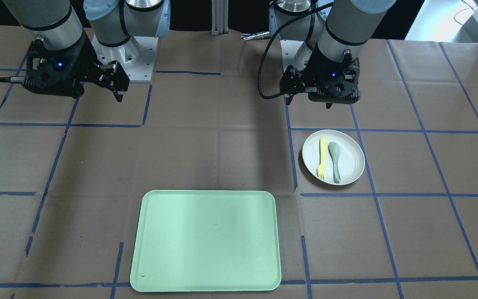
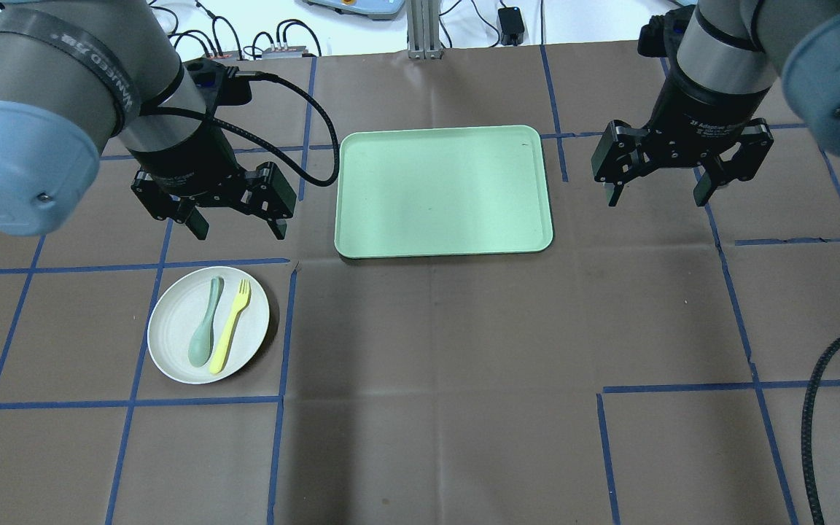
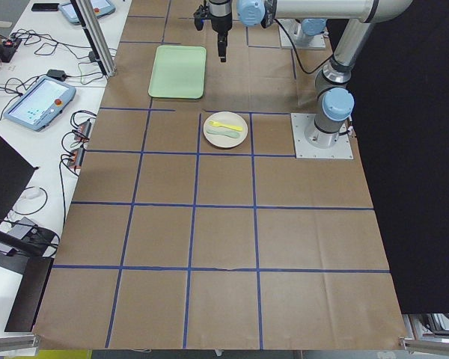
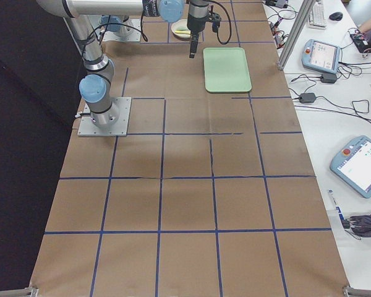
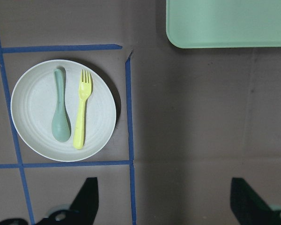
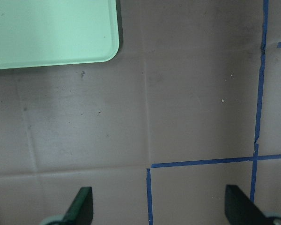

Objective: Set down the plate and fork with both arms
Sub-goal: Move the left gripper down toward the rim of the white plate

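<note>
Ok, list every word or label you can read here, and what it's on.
"Hand-E": black body of the right pincer; the rest is blurred.
Black strap round the left arm: white lettering, too blurred to read.
Pendant screens in side views: too small to read.

1. A light-green rectangular tray (image 2: 443, 191) lies flat on the bench (image 2: 464, 437).
2. A grey-green spoon (image 2: 203, 332) lies well apart from the tray.
3. Blue tape (image 2: 285, 328) grids the bench's brown paper (image 2: 427, 328).
4. Teach pendants (image 4: 321, 54) sit alongside.

Wrist views — tray (image 5: 225, 23) cut off at edges, fingertips (image 5: 86, 197) clipped at bottom. Right side view — plate (image 4: 180, 29) half hidden behind arm (image 4: 198, 15).
</note>
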